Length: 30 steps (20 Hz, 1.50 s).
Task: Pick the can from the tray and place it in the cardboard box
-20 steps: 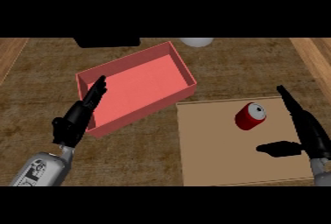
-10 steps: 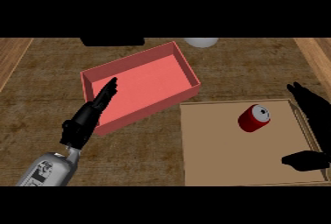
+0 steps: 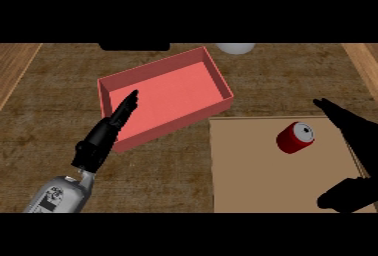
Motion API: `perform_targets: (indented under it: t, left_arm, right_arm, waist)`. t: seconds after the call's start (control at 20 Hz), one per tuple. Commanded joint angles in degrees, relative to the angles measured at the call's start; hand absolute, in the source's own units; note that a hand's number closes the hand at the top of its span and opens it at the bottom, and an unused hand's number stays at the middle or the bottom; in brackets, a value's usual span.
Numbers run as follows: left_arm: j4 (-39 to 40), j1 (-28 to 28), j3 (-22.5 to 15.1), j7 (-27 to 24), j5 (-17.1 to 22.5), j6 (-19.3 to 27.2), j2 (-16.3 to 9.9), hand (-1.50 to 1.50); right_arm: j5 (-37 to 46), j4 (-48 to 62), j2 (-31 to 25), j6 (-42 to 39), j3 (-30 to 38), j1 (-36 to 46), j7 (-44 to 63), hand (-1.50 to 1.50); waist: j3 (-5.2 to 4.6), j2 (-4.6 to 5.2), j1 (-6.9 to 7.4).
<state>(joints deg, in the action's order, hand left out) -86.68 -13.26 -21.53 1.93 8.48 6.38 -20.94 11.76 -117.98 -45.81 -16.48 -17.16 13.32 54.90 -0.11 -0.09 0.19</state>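
Observation:
A red can (image 3: 295, 137) lies tilted on the flat tan tray (image 3: 258, 185) at the lower right. Up and to the left of the tray stands an open red box (image 3: 210, 65), and nothing is in it. My right hand (image 3: 351, 127) comes in from the right edge, just right of the can and not touching it; it is open, fingers straight, thumb spread low over the tray's right edge. My left hand (image 3: 103, 137) is open too, with straight fingers pointing up over the box's front left wall.
A white round object (image 3: 235, 48) and a dark object (image 3: 134, 46) sit at the counter's far edge behind the box. Lighter wooden strips run along the left (image 3: 13, 70) and right (image 3: 363, 60) sides of the dark counter top.
My right hand has shifted slightly left towards the can, and its thumb has dropped lower. The left hand has moved slightly right towards the box. The can has stayed on the tray.

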Motion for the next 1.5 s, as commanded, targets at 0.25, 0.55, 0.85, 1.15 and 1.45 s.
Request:
perform_targets:
  t: [0.25, 0.55, 0.85, 1.15, 1.45]
  left_arm:
    - [0.49, 2.37, 1.98, -2.67, -3.38, -1.68, 3.05, 0.0]
    - [1.85, 3.03, 6.34, -3.85, -2.21, -6.69, 1.35, 0.0]
    - [-1.66, 2.75, 4.58, 1.39, -6.72, -4.5, 6.3, 0.0]
    - [-0.33, -3.74, 7.87, 6.18, -8.2, -5.66, 8.54, 0.0]
    - [-4.1, 5.06, 9.36, 2.7, -8.87, -10.13, 8.09, 0.0]
  right_arm:
    - [4.15, 8.9, 10.59, -2.08, -1.59, 4.97, 3.35, -1.5]
    - [7.42, 18.12, 11.74, -4.08, 1.2, 5.12, -2.89, -1.5]
    - [13.49, 24.36, 17.22, -4.16, 0.87, 5.45, -5.54, -1.5]
    - [18.89, 23.97, 17.42, -3.07, 2.87, 1.12, -12.66, -1.5]
    - [21.68, 24.48, 21.55, -8.69, 4.83, 3.73, -10.6, -1.5]
  waist:
    - [0.09, 0.11, 0.31]
    - [0.1, 0.16, 0.19]
    - [0.12, 0.1, 0.14]
    - [0.12, 0.09, -0.39]
    - [0.1, 0.04, -0.04]
